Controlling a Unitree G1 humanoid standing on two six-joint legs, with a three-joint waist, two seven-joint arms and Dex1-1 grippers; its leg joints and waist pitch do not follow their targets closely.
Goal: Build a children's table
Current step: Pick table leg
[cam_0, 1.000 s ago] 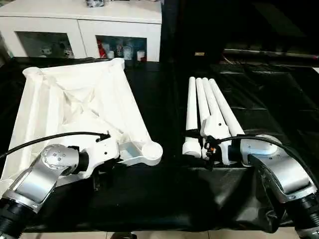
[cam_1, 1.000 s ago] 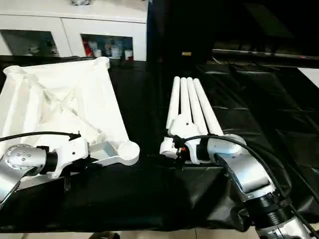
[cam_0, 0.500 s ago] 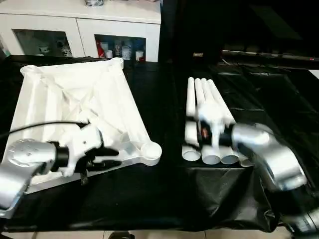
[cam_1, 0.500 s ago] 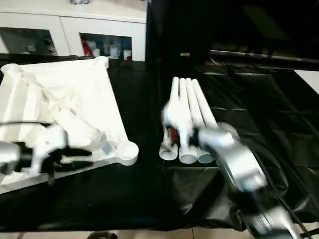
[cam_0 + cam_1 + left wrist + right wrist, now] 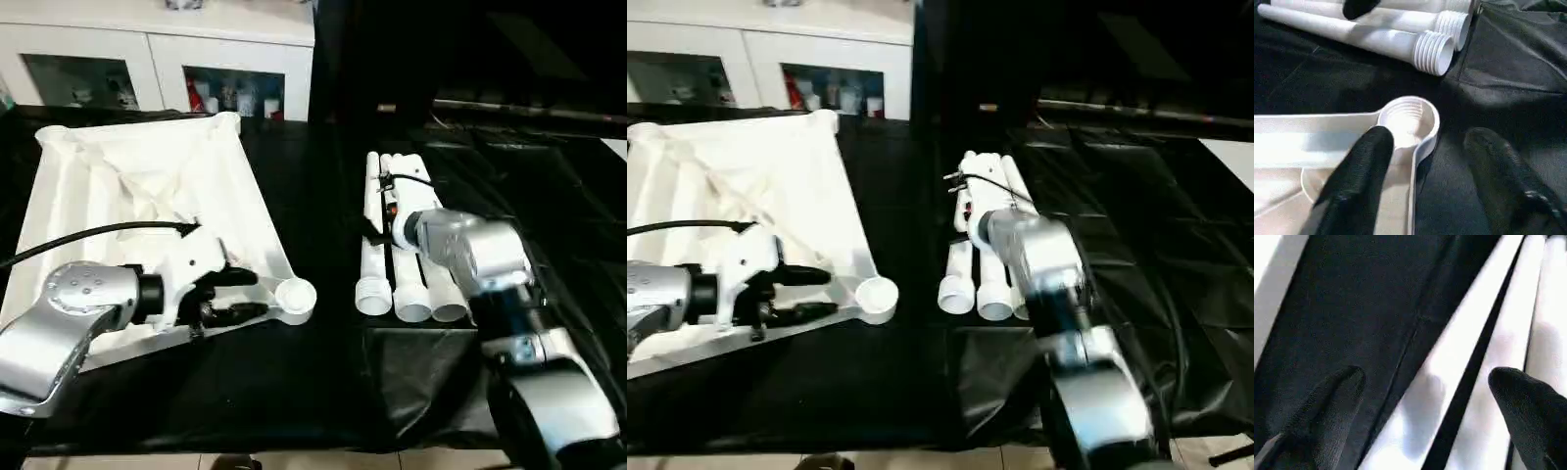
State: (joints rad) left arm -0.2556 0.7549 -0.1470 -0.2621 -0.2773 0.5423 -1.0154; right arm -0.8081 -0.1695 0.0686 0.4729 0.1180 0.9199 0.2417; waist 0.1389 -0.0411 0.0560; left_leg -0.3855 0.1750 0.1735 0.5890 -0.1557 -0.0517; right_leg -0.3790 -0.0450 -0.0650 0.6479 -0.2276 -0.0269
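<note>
the robot's silver right forearm covers the middles of the long white tapered tube legs (image 5: 373,264); the white ribbed plastic tabletop (image 5: 127,186) runs off the left edge.

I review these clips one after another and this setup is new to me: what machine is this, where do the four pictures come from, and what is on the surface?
It is a humanoid robot with two silver arms, each ending in two black fingers. Two pictures come from its head, looking down; the other two from cameras on its wrists. On a black cloth lie an upside-down white tabletop and white legs side by side. The left gripper is at the tabletop's near corner socket, jaws apart, one finger over the plastic. The right gripper hovers open over the legs. Nothing is held.
</note>
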